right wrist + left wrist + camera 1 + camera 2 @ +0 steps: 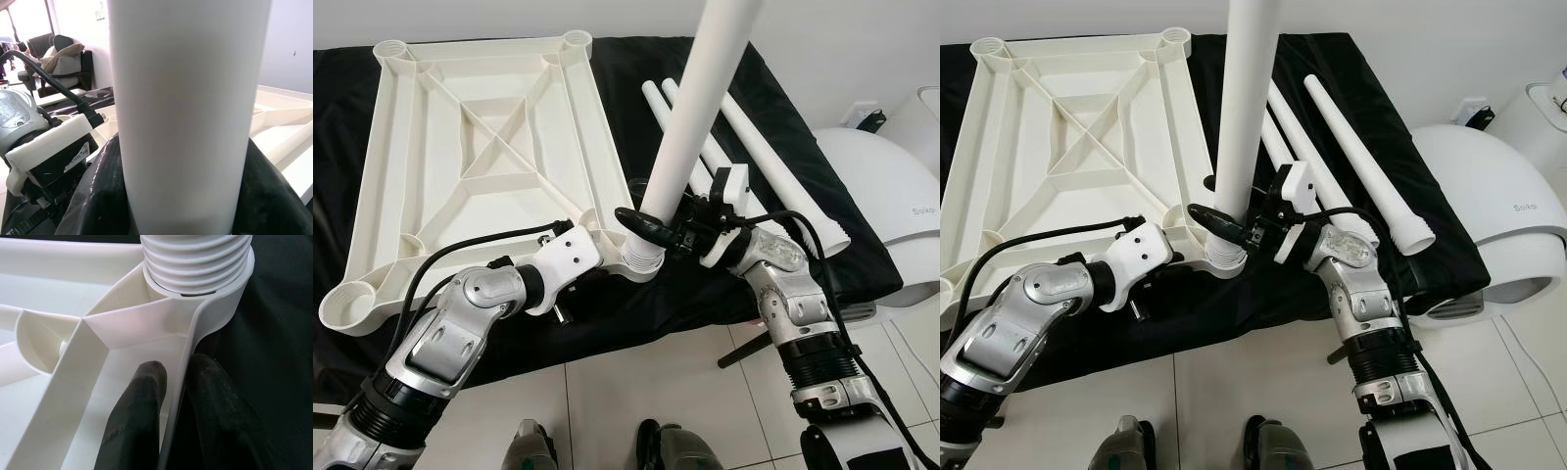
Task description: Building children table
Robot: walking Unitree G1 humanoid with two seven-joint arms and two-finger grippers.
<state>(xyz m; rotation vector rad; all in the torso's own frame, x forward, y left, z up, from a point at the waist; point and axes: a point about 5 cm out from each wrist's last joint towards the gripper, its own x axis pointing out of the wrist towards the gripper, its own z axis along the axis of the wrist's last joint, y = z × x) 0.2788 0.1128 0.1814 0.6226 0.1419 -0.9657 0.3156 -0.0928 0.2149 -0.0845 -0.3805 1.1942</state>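
Note:
The cream tabletop point(480, 147) lies upside down on a black cloth. A white leg point(700, 108) stands upright in its near right corner socket, and the threaded end point(195, 259) sits partly inside the socket. My right gripper point(658, 231) is shut on the leg just above the socket, its black fingers point(98, 196) pressed on either side of the tube point(188, 112). My left gripper point(173, 382) is shut on the tabletop's thin outer rim point(188, 357) right beside that corner, one finger inside the wall and one outside.
Three loose white legs point(773, 166) lie on the black cloth point(803, 127) right of the tabletop. A rounded white appliance point(881, 196) stands at the far right. Tiled floor point(656, 382) and my feet point(533, 446) are below the near edge.

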